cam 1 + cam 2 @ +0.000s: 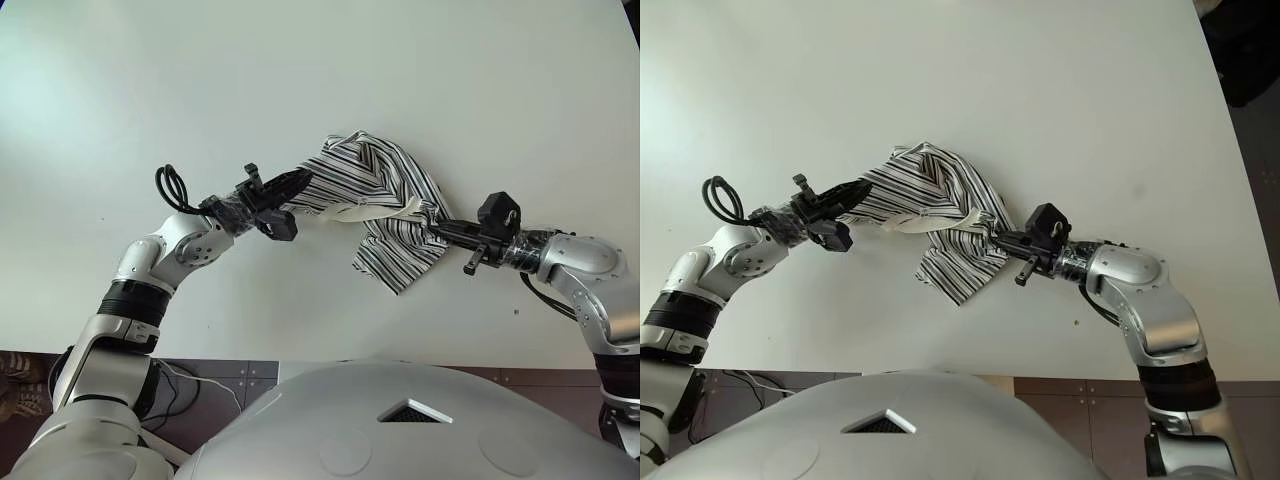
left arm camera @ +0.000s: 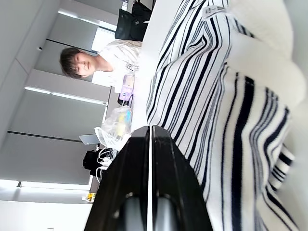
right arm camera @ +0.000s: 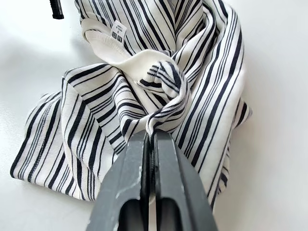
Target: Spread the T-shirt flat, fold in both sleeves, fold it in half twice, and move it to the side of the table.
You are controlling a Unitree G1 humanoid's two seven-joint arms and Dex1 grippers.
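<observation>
T-shirt (image 1: 375, 190), striped and bunched near the middle of the table (image 1: 150, 80), is pinched at opposite ends by the left gripper (image 1: 303, 179) and right gripper (image 1: 440, 228), both clamped on thin folds that could slip free or twist tighter under an uneven pull.

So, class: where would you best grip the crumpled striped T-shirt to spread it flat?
Grip the T-shirt at its left and right ends, one from each side, low over the table. It lies bunched, so pulling outward should open it; the left hand and right hand pinch there.
</observation>
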